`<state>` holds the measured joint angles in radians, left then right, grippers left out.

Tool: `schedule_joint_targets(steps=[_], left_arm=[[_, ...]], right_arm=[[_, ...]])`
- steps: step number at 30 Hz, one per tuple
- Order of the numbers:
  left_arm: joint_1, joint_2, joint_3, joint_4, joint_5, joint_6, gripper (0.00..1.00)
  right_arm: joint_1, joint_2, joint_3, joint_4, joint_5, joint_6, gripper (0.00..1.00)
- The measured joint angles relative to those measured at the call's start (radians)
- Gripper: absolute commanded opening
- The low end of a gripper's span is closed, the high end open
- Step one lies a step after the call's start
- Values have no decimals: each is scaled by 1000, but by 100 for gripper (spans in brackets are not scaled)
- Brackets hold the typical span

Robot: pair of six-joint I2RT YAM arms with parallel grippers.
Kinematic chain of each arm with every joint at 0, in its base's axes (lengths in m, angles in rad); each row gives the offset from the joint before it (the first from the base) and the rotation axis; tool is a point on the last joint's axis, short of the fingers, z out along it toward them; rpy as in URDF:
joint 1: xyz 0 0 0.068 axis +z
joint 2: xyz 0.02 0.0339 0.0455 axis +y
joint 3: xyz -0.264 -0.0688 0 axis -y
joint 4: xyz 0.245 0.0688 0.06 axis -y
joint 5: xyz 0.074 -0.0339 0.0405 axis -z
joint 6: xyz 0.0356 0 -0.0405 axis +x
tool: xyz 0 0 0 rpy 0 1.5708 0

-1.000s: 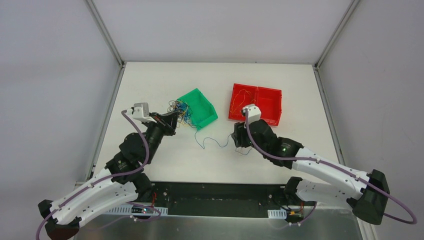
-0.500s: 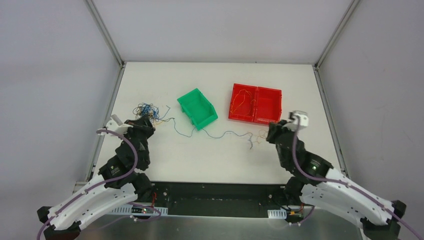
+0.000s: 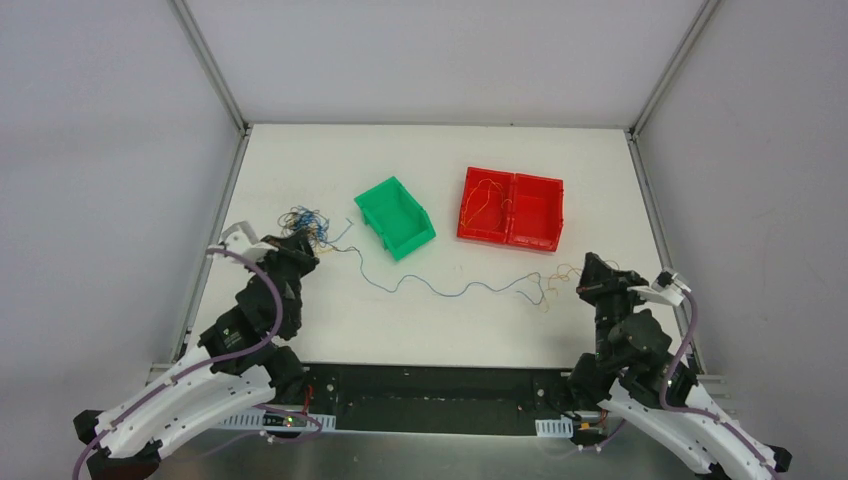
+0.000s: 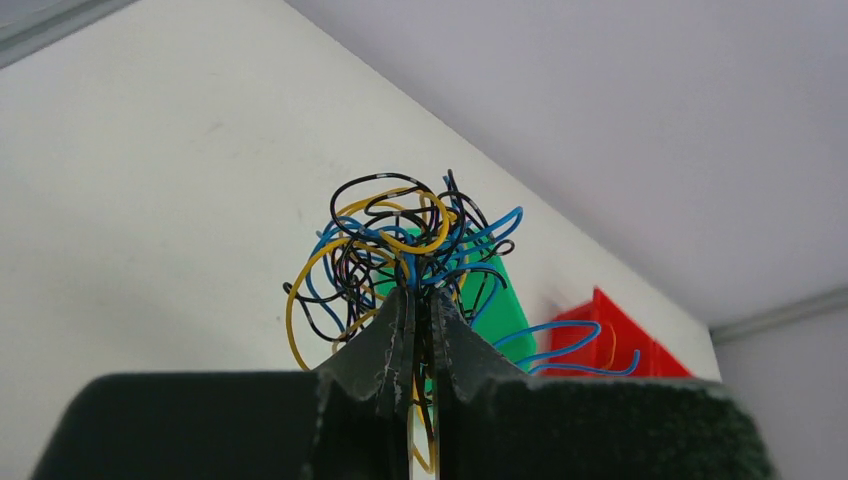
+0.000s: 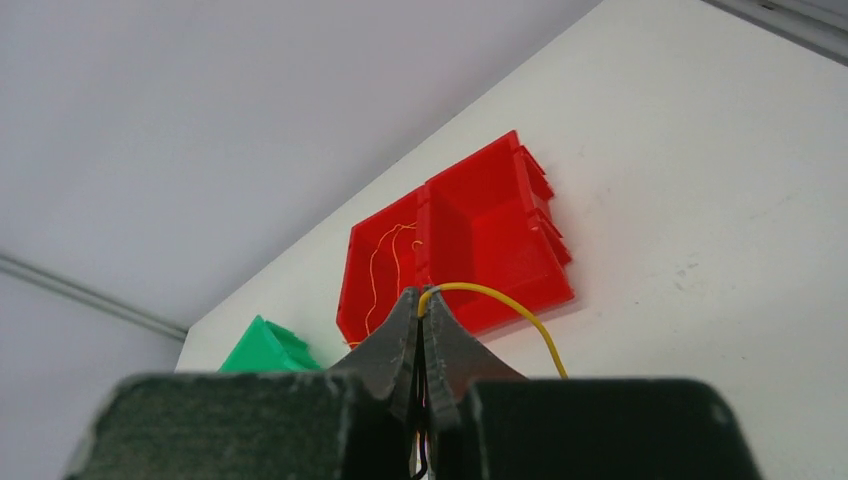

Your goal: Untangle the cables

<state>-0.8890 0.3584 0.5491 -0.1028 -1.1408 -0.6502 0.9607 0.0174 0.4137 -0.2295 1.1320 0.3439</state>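
2 grips are seen: the knotted ball of thin yellow, blue and black cables (image 4: pixel 395 250) is pinched by the left end effector (image 4: pixel 418 298) at the white bench's (image 3: pixel 420 170) left, a yellow strand (image 5: pixel 500 296) by the right end effector (image 5: pixel 422 298). The knot could be tightened, seemingly, by outward pulling on the blue strand (image 3: pixel 440 292) between.

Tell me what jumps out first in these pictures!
A colourful tangle of wires sits pinched in the left gripper, near the left edge of the table. One long blue strand snakes from it towards the right gripper. Behind stand a green bin and a red bin.
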Motion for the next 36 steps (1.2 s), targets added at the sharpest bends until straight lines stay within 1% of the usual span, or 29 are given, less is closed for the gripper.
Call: schedule_joint_targets(steps=[2,4,6,9,12,13,14,15,17,20,21,22,24,27,28,32,36], left_arm=[[0,85,40,13,121,71,14],[0,168,78,32,269,145,16],[0,246,113,46,439,213,17],[0,332,142,61,640,282,17],[0,391,145,73,808,337,21],[0,403,145,76,854,355,24],[0,418,145,80,908,373,31],[0,428,145,84,939,385,40],[0,454,145,98,1017,415,55],[0,500,145,124,1118,444,74],[0,514,145,130,1141,455,79],[0,535,146,135,1168,462,82],[0,571,146,144,1211,474,85],[0,616,146,172,1268,494,86],[0,626,145,186,1289,504,89],[0,638,88,347,1410,552,90],[0,678,18,514,1496,586,87]], right_arm=[[0,29,10,19,-58,-21,0],[0,89,28,36,-126,-43,0],[0,145,41,55,-200,-62,0],[0,196,51,80,-288,-87,0],[0,269,118,74,-369,-106,0],[0,299,157,69,-393,-110,0],[0,332,204,64,-417,-113,0],[0,366,259,58,-443,-113,0],[0,426,362,49,-491,-112,0],[0,522,518,36,-563,-101,0],[0,552,564,31,-585,-93,0],[0,578,599,29,-603,-87,0],[0,622,657,9,-636,-71,0],[0,674,715,-19,-674,-47,0],[0,688,727,-25,-682,-39,0],[0,723,744,-44,-705,-7,0],[0,737,744,-54,-716,17,0]])
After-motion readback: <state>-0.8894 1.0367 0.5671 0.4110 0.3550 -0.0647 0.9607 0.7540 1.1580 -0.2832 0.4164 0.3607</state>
